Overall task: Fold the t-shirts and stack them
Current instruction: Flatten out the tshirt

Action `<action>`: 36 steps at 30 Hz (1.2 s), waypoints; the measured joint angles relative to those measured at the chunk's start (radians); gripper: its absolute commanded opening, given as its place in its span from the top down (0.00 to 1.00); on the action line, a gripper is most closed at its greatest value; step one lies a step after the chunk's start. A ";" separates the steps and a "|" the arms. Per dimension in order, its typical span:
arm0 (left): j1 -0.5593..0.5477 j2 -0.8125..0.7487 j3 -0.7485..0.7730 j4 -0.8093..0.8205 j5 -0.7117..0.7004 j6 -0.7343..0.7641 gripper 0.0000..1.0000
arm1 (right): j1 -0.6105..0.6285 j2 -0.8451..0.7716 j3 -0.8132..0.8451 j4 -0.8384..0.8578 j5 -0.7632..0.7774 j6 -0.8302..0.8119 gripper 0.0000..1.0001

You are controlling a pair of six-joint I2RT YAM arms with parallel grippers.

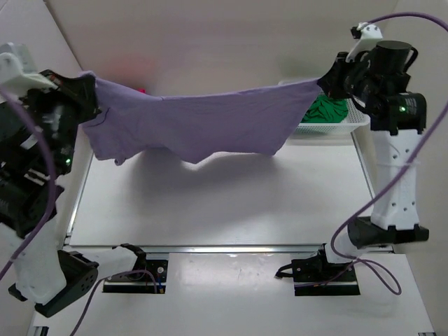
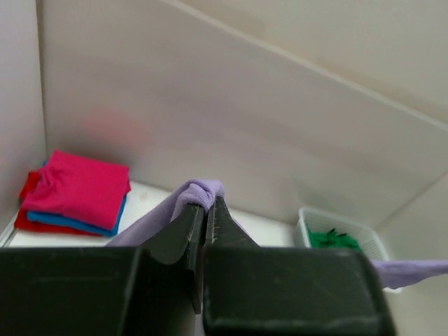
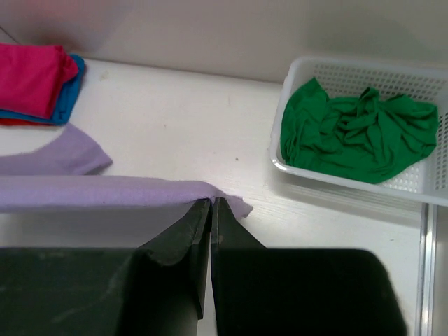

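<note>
Top view. Noted lilac t-shirt [image 1: 203, 122] strung in the air above the tabletop [image 1: 231, 210], spread wide, lower edge sagging unevenly, clear of the surface. Left pincer [image 1: 89, 98] clamped on one end of the cloth, right pincer [image 1: 327, 80] clamped on the other, both raised high. White basket [image 1: 357, 124] at the far right corner, green t-shirt [image 1: 325, 110] crumpled inside.

Left wrist view. Jaws nearly together, thin fold of lilac cloth pinched between the tips, the rest trailing off to the right. Folded stack at the far left corner against the wall: magenta t-shirt [image 2: 80, 185] on top, blue t-shirt [image 2: 105, 225] under it, red t-shirt [image 2: 24, 218] at the bottom. Basket with green t-shirt at far right.

Right wrist view. Jaws pressed shut on the lilac hem, cloth running taut leftward from the tips, one lilac flap hanging lower at left. Green t-shirt bunched in the basket at upper right. Folded stack at upper left, well apart from the basket.
</note>
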 measured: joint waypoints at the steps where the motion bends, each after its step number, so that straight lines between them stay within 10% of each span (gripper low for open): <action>1: -0.025 -0.010 0.021 0.002 -0.021 0.011 1.00 | 0.000 -0.031 -0.003 0.002 -0.004 0.000 1.00; 12: -0.117 -0.106 0.100 0.077 -0.180 0.092 1.00 | 0.019 -0.060 0.069 0.067 -0.063 0.000 1.00; 20: -0.061 0.127 0.122 0.135 -0.185 0.172 1.00 | 0.036 0.153 0.092 0.113 -0.056 -0.010 1.00; 36: 0.591 0.595 0.158 0.211 0.418 0.016 1.00 | 0.013 0.327 0.239 0.336 -0.174 0.020 1.00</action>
